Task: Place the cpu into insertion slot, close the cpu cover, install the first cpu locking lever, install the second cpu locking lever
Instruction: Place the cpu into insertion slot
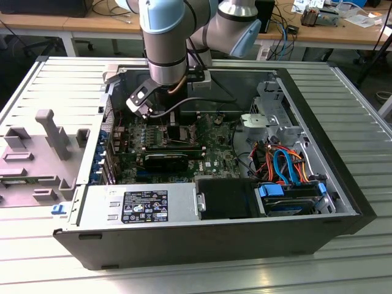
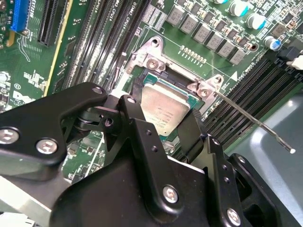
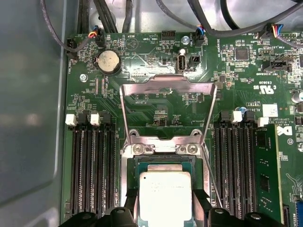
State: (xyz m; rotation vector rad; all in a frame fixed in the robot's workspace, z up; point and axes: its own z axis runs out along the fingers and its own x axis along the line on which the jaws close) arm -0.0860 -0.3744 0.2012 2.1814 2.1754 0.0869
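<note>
The pincer (image 1: 174, 136), hovering at 10 o'clock from the computer case's (image 1: 202, 245) centre in the exterior view, is clamping the cpu (image 3: 165, 196) flat, directly beneath it over the insertion slot (image 3: 163, 161), the cpu cover (image 3: 166, 79) standing open

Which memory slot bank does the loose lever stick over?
The bank beside the grey case wall; in the second wrist view the lever crosses it. The other bank sits toward the blue slot.
</note>
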